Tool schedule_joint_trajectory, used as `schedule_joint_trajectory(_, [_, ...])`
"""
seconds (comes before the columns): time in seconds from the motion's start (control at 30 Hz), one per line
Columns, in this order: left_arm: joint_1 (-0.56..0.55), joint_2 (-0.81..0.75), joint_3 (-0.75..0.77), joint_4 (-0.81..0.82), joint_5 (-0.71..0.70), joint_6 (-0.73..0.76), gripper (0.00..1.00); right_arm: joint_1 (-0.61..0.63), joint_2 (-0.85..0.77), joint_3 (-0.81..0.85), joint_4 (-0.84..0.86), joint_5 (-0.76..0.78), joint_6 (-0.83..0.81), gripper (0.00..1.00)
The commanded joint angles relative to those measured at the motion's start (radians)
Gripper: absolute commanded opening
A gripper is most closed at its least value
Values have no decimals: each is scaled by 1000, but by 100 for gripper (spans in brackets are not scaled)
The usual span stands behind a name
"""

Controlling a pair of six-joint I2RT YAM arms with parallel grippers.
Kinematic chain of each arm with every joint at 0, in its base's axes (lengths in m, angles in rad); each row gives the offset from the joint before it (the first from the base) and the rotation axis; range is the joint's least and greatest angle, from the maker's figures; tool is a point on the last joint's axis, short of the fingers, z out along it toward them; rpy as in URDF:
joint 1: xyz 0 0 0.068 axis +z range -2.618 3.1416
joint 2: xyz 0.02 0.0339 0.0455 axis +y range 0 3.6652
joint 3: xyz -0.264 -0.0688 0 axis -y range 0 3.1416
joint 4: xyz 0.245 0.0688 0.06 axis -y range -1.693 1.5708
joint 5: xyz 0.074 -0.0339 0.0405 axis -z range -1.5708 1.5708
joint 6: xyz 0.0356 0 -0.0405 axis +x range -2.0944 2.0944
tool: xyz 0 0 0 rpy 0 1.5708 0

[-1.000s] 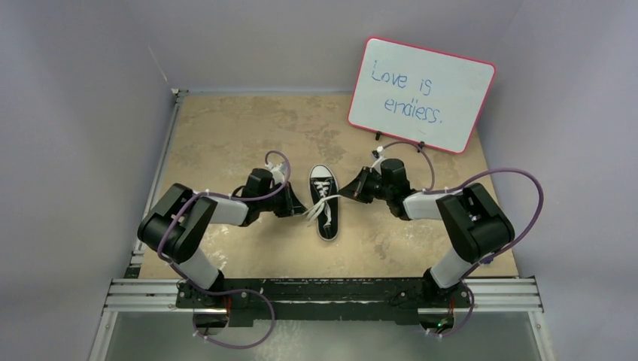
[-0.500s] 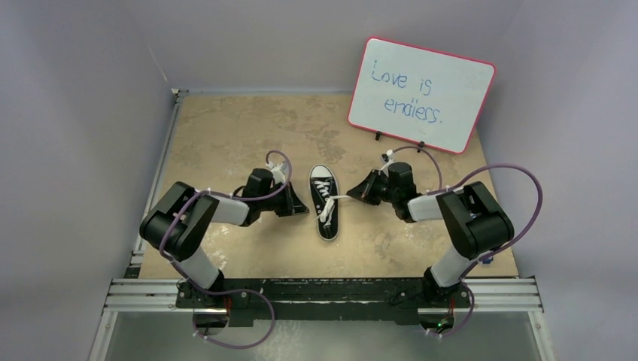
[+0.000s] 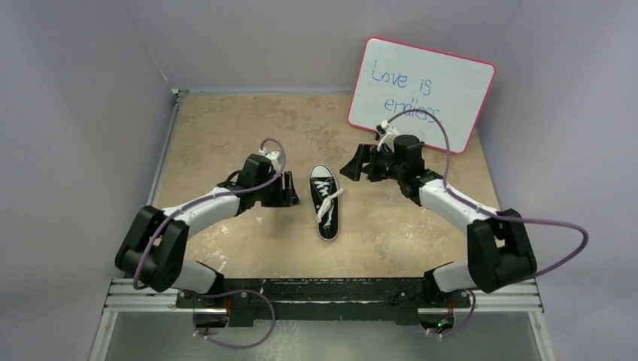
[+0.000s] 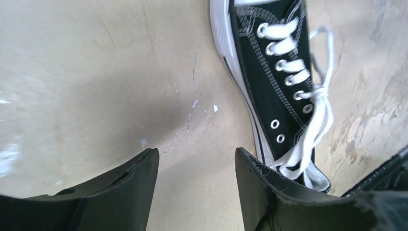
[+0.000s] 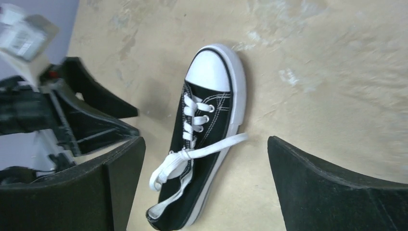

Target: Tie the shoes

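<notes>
Evidently, left gripper (image 4: 197,159) and right gripper (image 5: 207,144), now open and empty, are withdrawing from the sneaker (image 3: 325,204), leaving its laces (image 5: 192,154) knotted; bow seemingly incomplete.

soft even light from above in the top view, kinda flat, only faint shadows on the table (image 3: 226,128), left wrist view washed out and smeary toward its left side, right wrist view blurry in the top left corner, sneaker (image 5: 211,110) looks crisp

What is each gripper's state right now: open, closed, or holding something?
Left gripper: open, holding nothing.
Right gripper: open wide, holding nothing.
</notes>
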Motion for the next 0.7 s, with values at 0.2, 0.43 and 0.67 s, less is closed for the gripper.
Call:
schedule_joint_trajectory(0.2, [5, -308, 330, -313, -385, 97, 60, -2, -251, 213, -611, 384, -175, 99])
schedule_joint_trajectory(0.43, [5, -405, 659, -392, -565, 176, 63, -2, -431, 505, -856, 535, -254, 99])
schedule_joint_trajectory(0.67, [5, -451, 964, -442, -694, 296, 68, -2, -616, 711, -846, 978, -210, 99])
